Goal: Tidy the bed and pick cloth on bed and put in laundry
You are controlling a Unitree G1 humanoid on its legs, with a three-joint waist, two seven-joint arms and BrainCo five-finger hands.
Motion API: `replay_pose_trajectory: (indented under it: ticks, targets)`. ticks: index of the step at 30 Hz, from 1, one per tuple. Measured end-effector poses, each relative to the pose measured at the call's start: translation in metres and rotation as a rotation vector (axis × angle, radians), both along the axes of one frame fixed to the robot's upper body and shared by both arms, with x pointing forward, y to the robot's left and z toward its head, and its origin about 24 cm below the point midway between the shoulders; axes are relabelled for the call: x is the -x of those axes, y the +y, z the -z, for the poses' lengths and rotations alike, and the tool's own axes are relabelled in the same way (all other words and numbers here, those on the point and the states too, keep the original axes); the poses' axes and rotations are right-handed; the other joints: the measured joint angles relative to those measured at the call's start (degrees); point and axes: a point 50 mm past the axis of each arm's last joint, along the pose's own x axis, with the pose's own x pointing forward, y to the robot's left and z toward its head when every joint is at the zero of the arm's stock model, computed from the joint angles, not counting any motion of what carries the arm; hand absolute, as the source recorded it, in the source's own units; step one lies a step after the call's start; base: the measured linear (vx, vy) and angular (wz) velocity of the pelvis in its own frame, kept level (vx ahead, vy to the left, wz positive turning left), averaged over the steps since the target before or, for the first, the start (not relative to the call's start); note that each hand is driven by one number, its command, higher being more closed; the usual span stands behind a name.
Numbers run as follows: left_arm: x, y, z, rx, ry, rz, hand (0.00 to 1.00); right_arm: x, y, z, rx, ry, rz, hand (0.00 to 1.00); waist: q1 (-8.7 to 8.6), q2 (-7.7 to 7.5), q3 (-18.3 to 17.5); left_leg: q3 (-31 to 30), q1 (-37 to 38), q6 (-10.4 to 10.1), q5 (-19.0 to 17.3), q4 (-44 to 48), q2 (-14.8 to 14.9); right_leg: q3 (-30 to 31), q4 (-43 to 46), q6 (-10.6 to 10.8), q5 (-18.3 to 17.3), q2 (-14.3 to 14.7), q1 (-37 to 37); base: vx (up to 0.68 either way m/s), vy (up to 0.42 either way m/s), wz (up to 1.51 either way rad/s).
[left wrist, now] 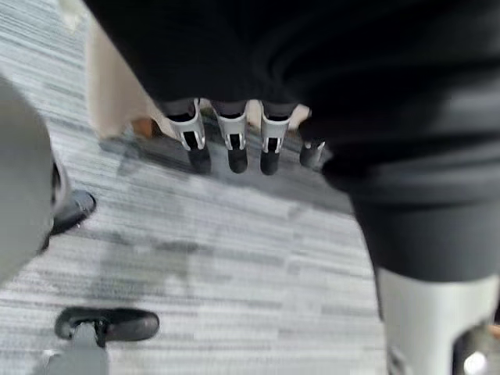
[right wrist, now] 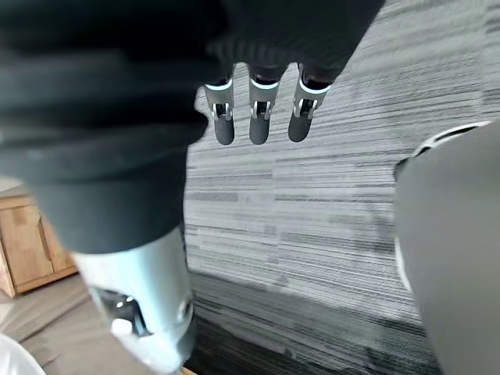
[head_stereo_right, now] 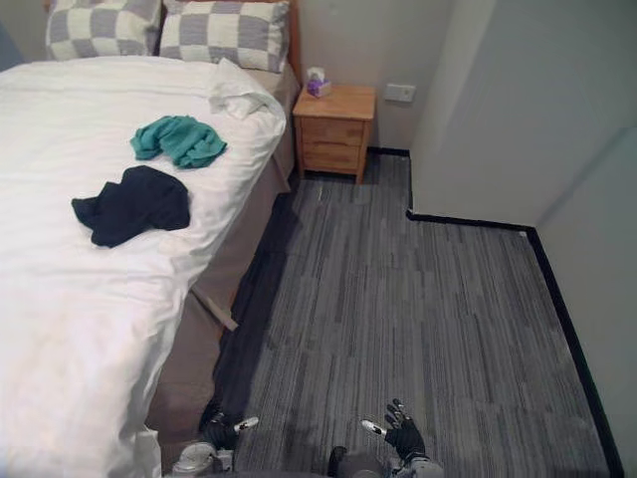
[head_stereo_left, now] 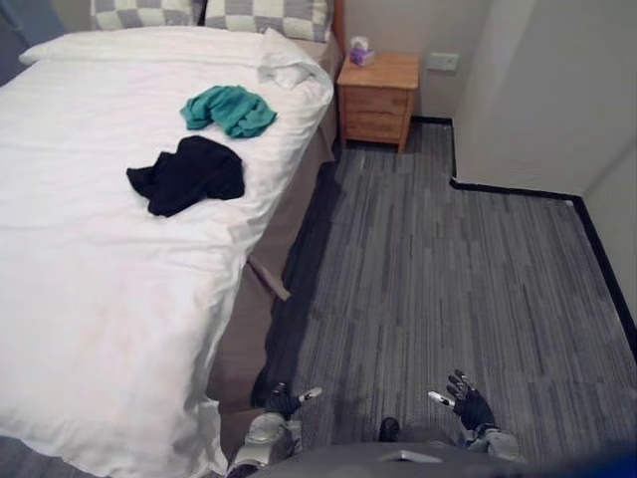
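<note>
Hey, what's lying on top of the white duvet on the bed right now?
A crumpled teal cloth and, nearer the robot, a crumpled black cloth, apart from each other. Two grey-and-white checked pillows sit at the head. Anything beneath the cloths is covered.

white bed [head_stereo_left: 119,299], teal cloth [head_stereo_left: 231,109], black cloth [head_stereo_left: 187,173], checked pillows [head_stereo_left: 269,17]

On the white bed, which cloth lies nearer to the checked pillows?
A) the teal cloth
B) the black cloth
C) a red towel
A: the teal cloth lies between the black cloth and the checked pillows at the head of the bed.
</note>
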Motion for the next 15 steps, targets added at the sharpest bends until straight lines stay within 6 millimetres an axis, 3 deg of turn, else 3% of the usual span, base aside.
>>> replay_pose_trajectory:
  ticks: [2,4,5,7,10,15]
  targets:
    - [0.000,-0.001,0.000,0.003,-0.005,-0.024,0.00,0.001,0.002,0.001,0.005,0.009,-0.012,0.00,0.14,-0.73,0.21,-4.35,-1.11,0.22,-0.18,3.15,0.13,1.68,-1.56,0.11,0.66,0.11,0.96,-0.04,-0.026,-0.33]
    - [-0.001,0.001,-0.001,0.014,-0.023,-0.088,0.00,0.004,0.003,0.003,0.000,0.038,-0.012,0.00,1.86,-0.23,-0.07,-15.43,-1.74,0.73,-0.64,4.74,-0.64,5.59,-2.47,0.68,1.42,0.48,0.55,-0.06,0.008,-0.81]
    - [0.000,0.003,-0.001,0.013,-0.026,-0.101,0.00,0.004,0.003,0.003,-0.004,0.040,-0.008,0.00,1.93,-0.08,-0.17,-16.84,-1.69,0.70,-0.62,4.54,-0.84,6.20,-2.59,0.80,1.51,0.57,0.26,-0.04,0.066,-0.84]
    - [0.004,0.006,-0.001,0.016,-0.042,-0.121,0.00,0.002,0.003,0.003,-0.018,0.031,0.020,0.00,1.46,0.44,-0.59,-16.53,-1.50,0.63,-0.53,3.85,-1.26,7.19,-4.16,0.99,2.32,0.64,-0.63,-0.04,0.102,-0.49]
    - [0.003,0.011,-0.002,0.014,-0.065,-0.131,0.00,0.005,0.005,0.004,-0.030,0.038,0.028,0.00,1.59,-0.67,-0.78,-15.29,-0.57,0.59,-0.56,1.06,-1.95,6.45,-8.33,1.53,4.40,0.33,0.68,-0.04,0.100,-0.18]
    - [0.003,0.015,-0.002,0.004,-0.061,-0.129,0.00,0.010,0.008,0.006,-0.073,0.052,0.097,0.00,1.58,-0.81,-0.85,-15.64,1.76,-0.45,-1.22,-2.87,-2.26,4.71,-8.37,1.57,5.71,0.31,0.90,-0.03,0.084,0.10]
